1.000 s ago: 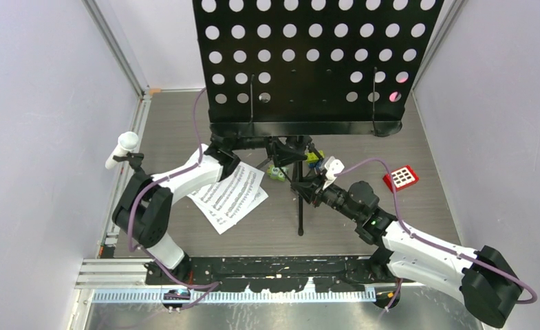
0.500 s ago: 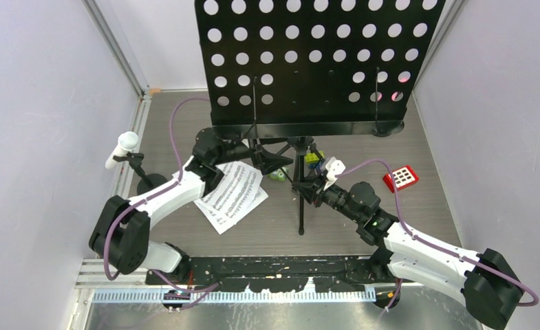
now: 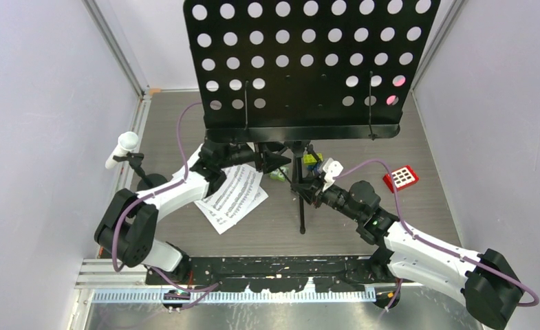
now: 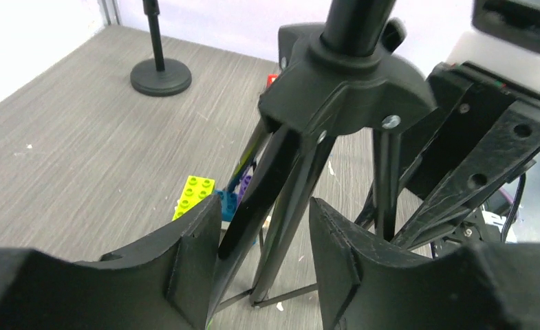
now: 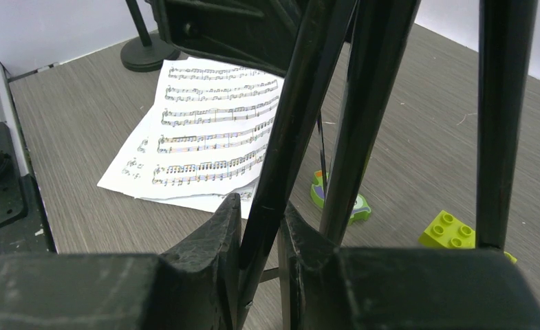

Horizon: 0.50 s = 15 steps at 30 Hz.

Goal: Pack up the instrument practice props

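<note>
The black perforated music desk [image 3: 301,62] stands at the back on its tripod, and one leg [image 3: 300,206] runs toward me. My right gripper [image 3: 301,187] is shut on a tripod leg [image 5: 281,158]. My left gripper [image 3: 272,162] reaches in from the left under the tripod hub [image 4: 346,75]. Its jaws stand open around two legs [image 4: 281,199], with a gap at the right pad. White sheet-music pages [image 3: 232,196] lie flat on the table. The white microphone [image 3: 122,148] sits in its mount [image 3: 137,165] at the left. Something pink [image 3: 393,98] shows through the desk's holes.
A red keypad [image 3: 400,178] lies to the right. Toy blocks [image 3: 313,159] and a green toy [image 3: 276,174] sit under the tripod. A round mount base [image 4: 160,75] stands behind. White walls close in on both sides.
My left gripper has moved slightly left and down, under the desk at the tripod, and its jaws have narrowed around two legs. The desk has shifted slightly left. The right arm holds still.
</note>
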Each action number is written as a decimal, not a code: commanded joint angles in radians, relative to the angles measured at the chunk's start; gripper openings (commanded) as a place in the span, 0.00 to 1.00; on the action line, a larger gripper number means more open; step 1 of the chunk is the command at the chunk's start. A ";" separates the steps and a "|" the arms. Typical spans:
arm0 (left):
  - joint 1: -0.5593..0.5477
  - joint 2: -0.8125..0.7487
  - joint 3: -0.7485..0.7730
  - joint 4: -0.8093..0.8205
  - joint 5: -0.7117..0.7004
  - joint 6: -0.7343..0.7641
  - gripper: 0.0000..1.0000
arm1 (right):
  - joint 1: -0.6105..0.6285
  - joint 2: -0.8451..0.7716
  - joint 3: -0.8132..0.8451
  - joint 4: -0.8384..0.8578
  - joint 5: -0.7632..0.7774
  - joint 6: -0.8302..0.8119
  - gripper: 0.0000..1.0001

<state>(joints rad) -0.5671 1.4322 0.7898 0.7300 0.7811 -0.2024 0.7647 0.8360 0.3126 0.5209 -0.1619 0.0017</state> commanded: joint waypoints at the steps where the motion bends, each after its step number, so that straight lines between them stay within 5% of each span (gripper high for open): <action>1: 0.001 0.008 0.027 -0.027 0.020 0.053 0.50 | 0.000 -0.041 0.071 0.139 -0.003 -0.140 0.01; 6: 0.001 -0.019 -0.019 -0.072 0.015 0.102 0.41 | -0.001 -0.045 0.071 0.167 0.029 -0.137 0.01; 15: 0.001 -0.021 0.027 -0.149 0.050 0.111 0.01 | 0.000 0.007 0.051 0.240 0.081 -0.060 0.01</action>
<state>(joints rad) -0.5629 1.4292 0.7841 0.6785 0.8055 -0.0326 0.7681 0.8429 0.3164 0.5480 -0.1295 -0.0170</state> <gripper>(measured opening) 0.120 0.258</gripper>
